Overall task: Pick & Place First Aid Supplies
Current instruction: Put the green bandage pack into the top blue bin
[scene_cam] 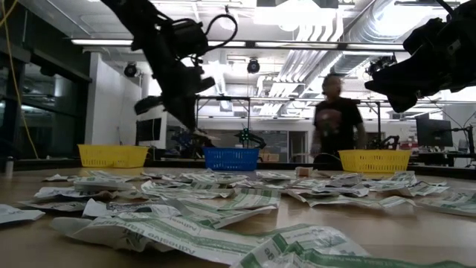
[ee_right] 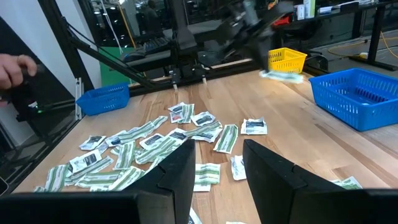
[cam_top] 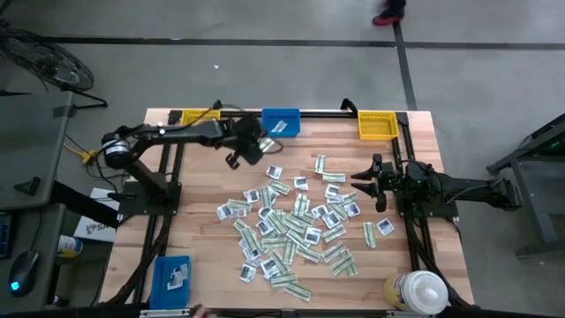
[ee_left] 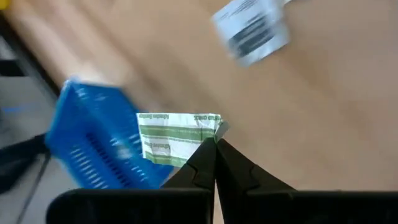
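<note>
The left gripper (ee_left: 215, 142), jaws clamped on one end of a narrow green-and-white paper packet (ee_left: 177, 138), carries it above the wooden desk (cam_top: 415, 168) just beside the blue plastic bin (cam_top: 281, 122), while the right gripper (cam_top: 364, 180) waits, jaws apart.

The left gripper (cam_top: 263, 147) hangs raised near the tabletop's far edge, fingers pinched together; the right gripper (cam_top: 360, 181) waits spread apart by the right edge.

One camera looks straight down on the whole tabletop (cam_top: 388, 177), another level along it, both wrist cameras close; all share the blue bin (cam_top: 281, 122).
</note>
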